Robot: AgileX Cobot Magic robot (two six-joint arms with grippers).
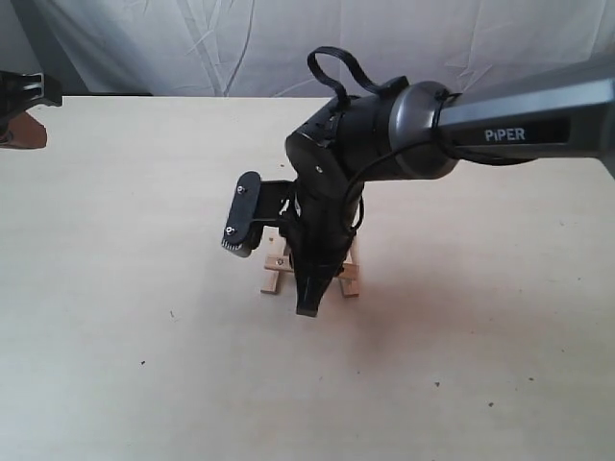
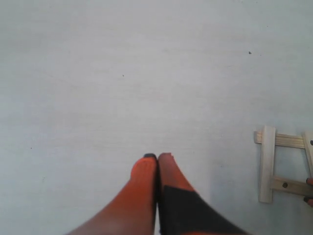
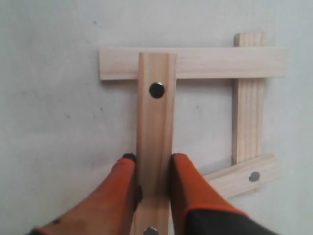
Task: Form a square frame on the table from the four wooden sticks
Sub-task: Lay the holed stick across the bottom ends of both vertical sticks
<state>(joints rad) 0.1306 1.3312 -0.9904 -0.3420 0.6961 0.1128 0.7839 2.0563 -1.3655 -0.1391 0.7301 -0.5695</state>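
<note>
Four pale wooden sticks form a rough square frame [image 3: 195,112] on the table [image 1: 115,288]. In the right wrist view my right gripper [image 3: 152,164] is shut on one holed stick [image 3: 156,127], whose far end lies over a plain stick [image 3: 220,62]. Another plain stick [image 3: 248,107] and a slanted holed stick [image 3: 242,177] close the square. In the exterior view the right arm [image 1: 317,240] hides most of the frame [image 1: 274,277]. My left gripper [image 2: 157,157] is shut on nothing above bare table, well apart from the frame [image 2: 281,164].
A grey cloth backdrop [image 1: 192,48] hangs behind the table's far edge. The left arm's gripper [image 1: 24,106] sits at the far left edge of the exterior view. Bare beige tabletop surrounds the frame on all sides.
</note>
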